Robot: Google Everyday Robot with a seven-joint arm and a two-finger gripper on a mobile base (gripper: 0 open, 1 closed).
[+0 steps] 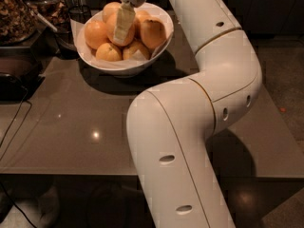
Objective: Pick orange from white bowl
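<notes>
A white bowl (159, 39) stands at the back of the dark table and holds several oranges. My gripper (123, 26) reaches down from above over the middle of the bowl, toward a deep-orange orange (113, 28) at the centre of the pile. Other oranges lie around it: one at the left (95, 33), one at the right (153, 33), smaller ones in front (109, 52). My white arm (209, 80) fills the right half of the view and hides part of the table.
A dark wire cup (77, 17) stands just left of the bowl. A container of nuts (14, 13) and a dark appliance (14, 77) sit at the far left, with a black cable (16, 120) on the table. The table's front edge (66, 174) runs across below.
</notes>
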